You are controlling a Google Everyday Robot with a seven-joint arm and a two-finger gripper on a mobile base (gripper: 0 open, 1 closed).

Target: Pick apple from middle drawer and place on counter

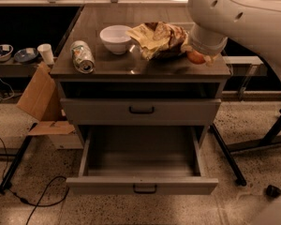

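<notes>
The apple (pixel 195 56), small and red-orange, is held in my gripper (pixel 200 59), which sits under the big white wrist at the right end of the counter (pixel 117 69). The gripper is shut on the apple, and the wrist hides most of the fingers. The apple hangs just over the counter's right front part, next to a crumpled chip bag (pixel 159 37). The middle drawer (pixel 140 185) stands pulled out below and holds nothing that shows. The grey drawer front (pixel 140 110) one tier higher is closed.
On the counter are a white bowl (pixel 116 38) and a can lying on its side (pixel 82 57). A cardboard box (pixel 37 97) leans at the cabinet's left. A black cable (pixel 33 200) lies on the floor. Black frame legs (pixel 253 142) stand at the right.
</notes>
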